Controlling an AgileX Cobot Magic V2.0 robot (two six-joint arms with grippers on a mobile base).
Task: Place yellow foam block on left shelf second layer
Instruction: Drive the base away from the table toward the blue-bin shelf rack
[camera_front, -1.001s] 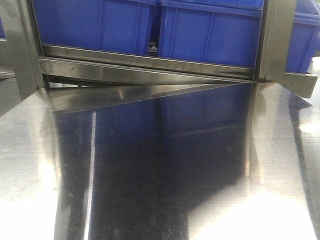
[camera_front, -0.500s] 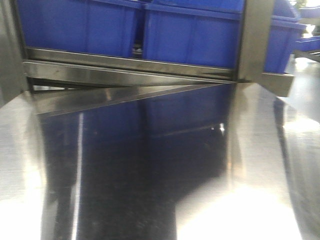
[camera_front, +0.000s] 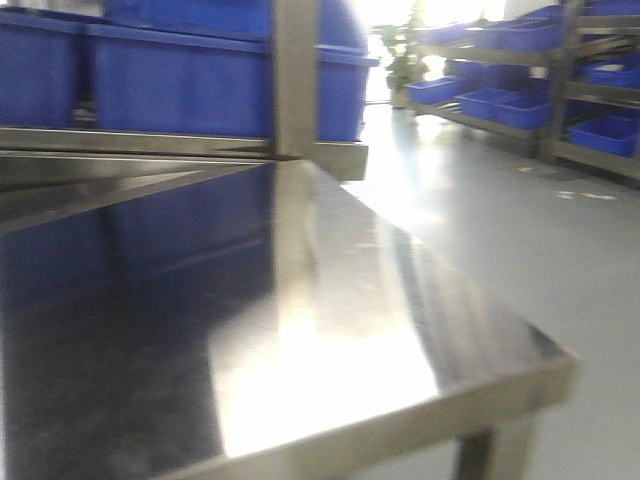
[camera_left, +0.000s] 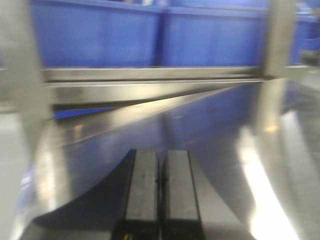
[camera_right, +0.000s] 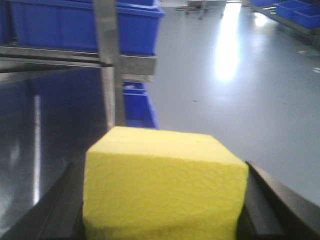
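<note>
The yellow foam block (camera_right: 162, 187) fills the lower part of the right wrist view, held between the two dark fingers (camera_right: 272, 200) of my right gripper (camera_right: 161, 165), which is shut on it above the steel shelf surface (camera_right: 45, 150). My left gripper (camera_left: 160, 152) is shut and empty, its two grey pads (camera_left: 141, 185) pressed together, hovering over the reflective steel surface (camera_left: 100, 145). Neither gripper nor the block shows in the front view.
Blue bins (camera_front: 190, 75) stand behind a steel rail and upright post (camera_front: 295, 75) at the back of the shelf. The shelf's right corner (camera_front: 560, 370) drops off to grey floor (camera_front: 520, 230). More racks with blue bins (camera_front: 520, 90) stand far right.
The front view has swung to the right: the post and bins slid left, and the shelf's right edge, floor and far racks came into view.
</note>
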